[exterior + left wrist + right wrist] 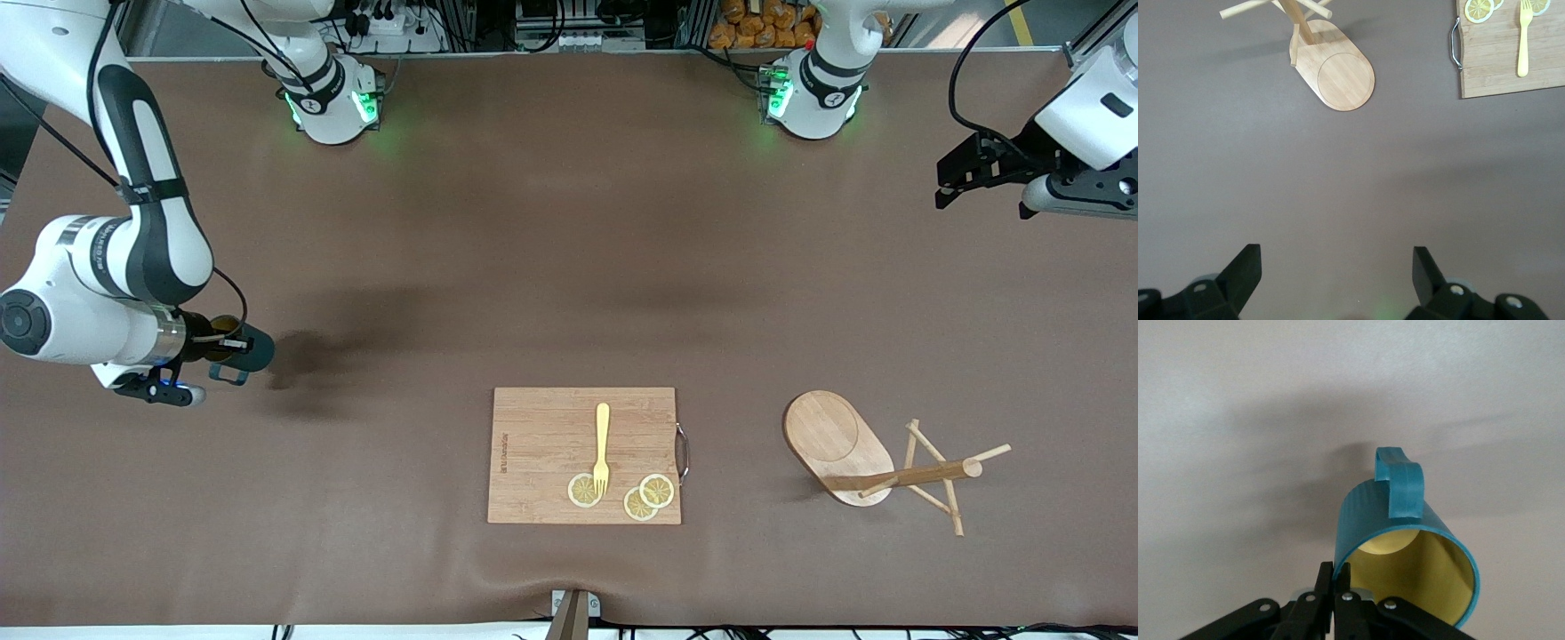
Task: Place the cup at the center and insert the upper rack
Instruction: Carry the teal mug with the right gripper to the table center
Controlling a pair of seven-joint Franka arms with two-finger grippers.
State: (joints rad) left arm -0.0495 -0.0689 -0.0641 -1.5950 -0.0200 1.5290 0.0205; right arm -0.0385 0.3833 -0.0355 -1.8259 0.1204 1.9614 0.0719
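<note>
teal cup [247,348] sits at the left edge of the front frame, held on its side in the air over bare brown table [533,222] by the right gripper [233,343]. in the right wrist frame the cup [1405,553] fills the lower middle, yellow inside showing, handle up, and the gripper's [1337,583] fingers [1325,583] are pinched together on its rim wall.

the left gripper [944,182] waits at the upper right of the front frame, over the table's edge at the left arm's end; its fingers [1245,270] stand wide apart at the bottom of the left wrist frame, holding nothing.

the upper rack [876,462] stands upright at the lower right of the front frame, oval base flat on the table, post and pegs above it. beside it, at lower centre, a cutting board [542,444] carries a yellow fork [602,449] and three lemon slices [647,498]; the fork's tines rest on one slice.
</note>
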